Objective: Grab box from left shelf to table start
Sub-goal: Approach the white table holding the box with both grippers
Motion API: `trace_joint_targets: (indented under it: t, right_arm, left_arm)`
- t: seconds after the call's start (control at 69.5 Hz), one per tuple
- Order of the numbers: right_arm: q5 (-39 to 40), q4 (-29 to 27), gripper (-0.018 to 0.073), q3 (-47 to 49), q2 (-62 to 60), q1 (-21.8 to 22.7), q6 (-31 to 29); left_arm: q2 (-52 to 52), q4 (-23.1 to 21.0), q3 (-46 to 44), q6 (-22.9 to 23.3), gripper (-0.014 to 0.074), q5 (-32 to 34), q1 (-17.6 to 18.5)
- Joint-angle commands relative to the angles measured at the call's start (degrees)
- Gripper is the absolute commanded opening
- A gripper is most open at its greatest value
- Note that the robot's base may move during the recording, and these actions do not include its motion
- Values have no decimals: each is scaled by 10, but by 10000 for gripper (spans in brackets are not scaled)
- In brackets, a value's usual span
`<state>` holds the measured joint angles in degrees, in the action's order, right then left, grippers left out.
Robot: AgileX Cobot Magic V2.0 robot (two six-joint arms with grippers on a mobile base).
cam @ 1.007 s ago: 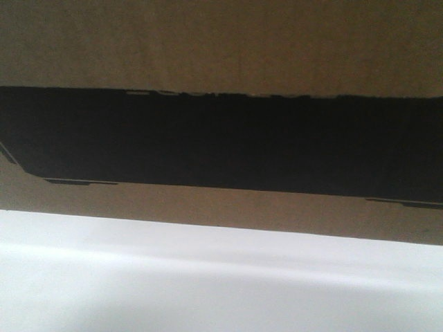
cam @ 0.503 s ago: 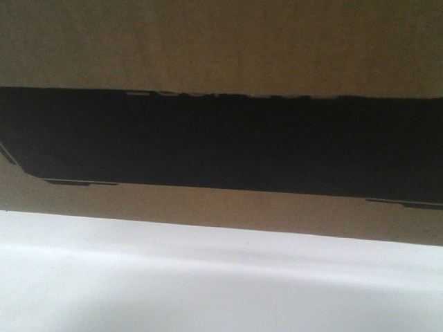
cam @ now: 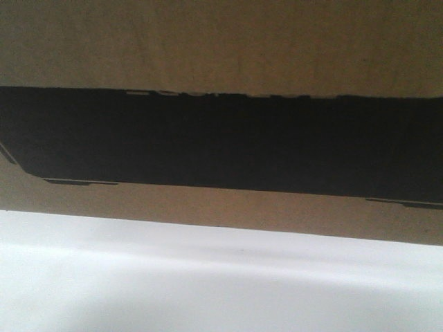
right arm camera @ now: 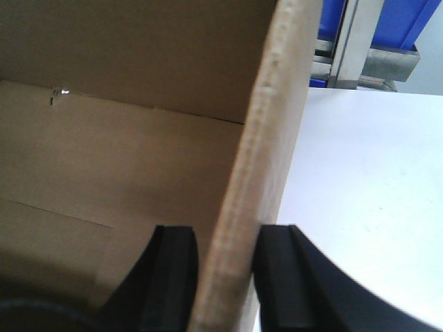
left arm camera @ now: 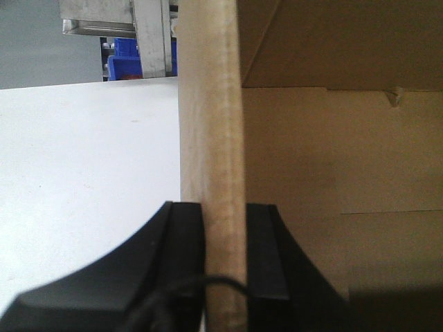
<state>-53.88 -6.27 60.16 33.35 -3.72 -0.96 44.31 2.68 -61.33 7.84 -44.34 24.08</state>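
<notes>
The left gripper (left arm camera: 225,270) pinches the upright left end wall of the box (cam: 221,48), and the right gripper (right arm camera: 225,283) pinches the right one. The box lies crosswise at the table (cam: 221,290), long axis left to right, black panel facing the robot. Beyond stand the left shelf (left arm camera: 104,17) and blue bins (left arm camera: 124,62).

From where I sit this reads as a storeroom or workshop floor, not a home. In the upper left of the left wrist view I see a bare metal shelf (left arm camera: 97,17) with blue plastic bins (left arm camera: 123,62) by its upright, against a plain grey wall (left arm camera: 31,48). The upper right of the right wrist view shows similar racking and blue bins. A plain white table (left arm camera: 83,173) and a brown shipping carton (cam: 221,41) fit that.
</notes>
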Motion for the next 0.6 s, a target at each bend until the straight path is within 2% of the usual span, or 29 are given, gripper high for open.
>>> trace_joint_targets:
  t: [0.0, 0.59]
  right_arm:
    - [71, -35, 57, 20, 4, -2, -17]
    - [71, -35, 57, 20, 4, -2, -17]
  left_arm:
    - [-7, -45, -23, 2, -96, 103, 9]
    - [-7, -50, -23, 2, -96, 103, 9]
